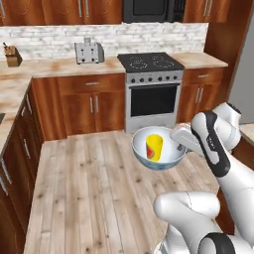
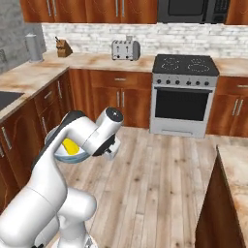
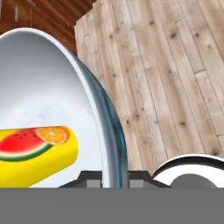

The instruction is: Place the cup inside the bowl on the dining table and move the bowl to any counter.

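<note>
My arm bends up from my base and reaches out over the floor. My elbow sticks up high and my wrist turns sideways. My gripper (image 3: 114, 178) is pinched on the rim of the bowl (image 1: 171, 158), one finger (image 3: 91, 178) inside the rim and one outside. I hold the bowl up in the air, tipped a little to one side.

- Round pale blue-grey bowl (image 1: 158, 149): smooth, softly glossy white inside.
- Small yellow cup (image 1: 154, 147): smooth, matt, printed fruit patch.
- Pale plank floor (image 1: 89, 188): wood grain, knots, matt.
- Brown cabinets (image 1: 92, 104): polished wood, metal handles.
- Beige veined counter (image 2: 34, 77): marble.
</note>
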You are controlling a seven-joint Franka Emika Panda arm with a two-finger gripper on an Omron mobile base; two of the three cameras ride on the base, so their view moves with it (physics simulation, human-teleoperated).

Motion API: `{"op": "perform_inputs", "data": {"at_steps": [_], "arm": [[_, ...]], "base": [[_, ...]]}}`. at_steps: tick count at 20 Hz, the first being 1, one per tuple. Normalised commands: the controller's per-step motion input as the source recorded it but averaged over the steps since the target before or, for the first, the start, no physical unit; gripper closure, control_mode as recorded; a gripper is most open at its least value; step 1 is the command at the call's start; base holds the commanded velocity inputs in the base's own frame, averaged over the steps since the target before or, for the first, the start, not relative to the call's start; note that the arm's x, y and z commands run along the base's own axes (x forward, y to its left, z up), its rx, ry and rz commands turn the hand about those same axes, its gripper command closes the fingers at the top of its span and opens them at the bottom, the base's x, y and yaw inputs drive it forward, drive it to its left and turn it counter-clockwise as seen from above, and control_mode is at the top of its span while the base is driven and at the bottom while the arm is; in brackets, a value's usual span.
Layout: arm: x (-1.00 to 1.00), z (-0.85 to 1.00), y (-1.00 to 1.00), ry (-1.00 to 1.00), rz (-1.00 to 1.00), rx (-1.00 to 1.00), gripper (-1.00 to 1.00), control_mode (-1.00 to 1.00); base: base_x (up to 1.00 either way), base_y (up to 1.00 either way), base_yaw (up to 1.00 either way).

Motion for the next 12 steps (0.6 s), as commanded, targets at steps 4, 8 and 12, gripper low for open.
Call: {"op": "perform_inputs", "data": {"at_steps": [4,8,12], "arm": [[0.0,0.0,0.0,0.0,0.0,0.0,1.0,1.0],[0.0,0.0,0.0,0.0,0.0,0.0,1.0,1.0],[0.0,0.0,0.0,0.0,0.0,0.0,1.0,1.0]], "base": [[1.0,0.48,-0.01],[0.92,0.47,0.0],[0.87,0.49,0.0]]}}
